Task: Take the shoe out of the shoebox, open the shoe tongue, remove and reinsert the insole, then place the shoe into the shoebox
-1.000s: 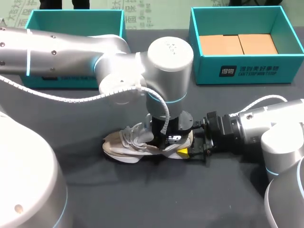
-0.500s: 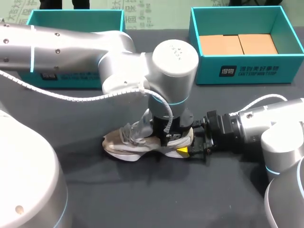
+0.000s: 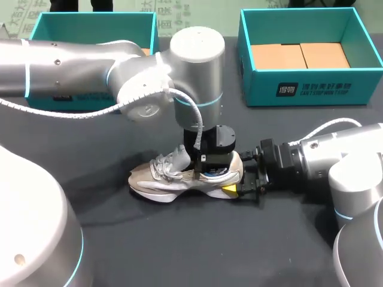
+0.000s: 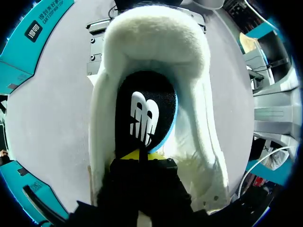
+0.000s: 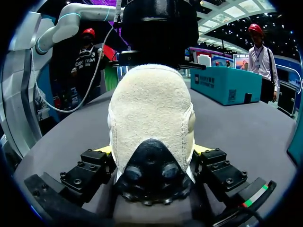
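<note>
The shoe (image 3: 170, 179) lies on its sole mid-table (image 3: 179, 245), toe to 9 o'clock and heel to 3, outside both boxes; the widest stretch of table lies at its 6 o'clock, with more at 9. The left box (image 3: 42, 27) stands at 11 o'clock and the right box (image 3: 311, 89), with cardboard (image 3: 299, 57) in it, at 1; both sit by the far edge, well apart from the shoe. The right claw (image 3: 238, 188) is clamped on the heel from 3 o'clock. The left claw (image 3: 214, 162) hangs over the shoe's opening, just above the insole (image 4: 144, 109); it is shut. Since half a second ago the left arm has swung toward 11; the shoe has kept its place. Black print marks the right box's front wall, and a white logo the insole.
</note>
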Controlling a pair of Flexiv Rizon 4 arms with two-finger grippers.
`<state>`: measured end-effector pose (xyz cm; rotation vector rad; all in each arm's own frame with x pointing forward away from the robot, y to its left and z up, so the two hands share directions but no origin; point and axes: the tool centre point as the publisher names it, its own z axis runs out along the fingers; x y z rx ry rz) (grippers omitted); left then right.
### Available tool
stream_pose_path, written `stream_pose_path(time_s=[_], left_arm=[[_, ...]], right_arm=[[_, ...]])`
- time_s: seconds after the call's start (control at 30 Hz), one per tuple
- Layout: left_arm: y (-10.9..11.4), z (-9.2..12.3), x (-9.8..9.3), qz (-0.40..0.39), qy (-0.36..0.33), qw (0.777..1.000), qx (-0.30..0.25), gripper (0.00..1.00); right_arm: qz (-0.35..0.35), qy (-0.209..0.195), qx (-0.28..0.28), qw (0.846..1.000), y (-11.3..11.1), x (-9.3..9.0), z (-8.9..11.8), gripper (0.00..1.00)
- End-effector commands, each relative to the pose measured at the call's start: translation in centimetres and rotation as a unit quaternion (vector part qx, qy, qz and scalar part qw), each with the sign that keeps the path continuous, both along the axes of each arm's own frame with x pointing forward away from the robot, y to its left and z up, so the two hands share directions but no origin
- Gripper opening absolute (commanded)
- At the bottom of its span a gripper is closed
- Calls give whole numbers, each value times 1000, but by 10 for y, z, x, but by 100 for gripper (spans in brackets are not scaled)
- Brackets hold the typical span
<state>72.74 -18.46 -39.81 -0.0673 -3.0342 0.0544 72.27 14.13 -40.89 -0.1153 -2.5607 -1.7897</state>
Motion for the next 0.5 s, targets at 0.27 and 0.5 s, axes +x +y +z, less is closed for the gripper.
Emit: stream_pose_path(time_s=[0.27, 0.5], left_arm=[[25, 27, 6, -31, 51, 994, -88, 0], [26, 43, -2, -47, 58, 990, -119, 0]], right_arm=[[0, 0, -3, 1000, 2, -2, -1, 0], [0, 0, -3, 1000, 2, -2, -1, 0]])
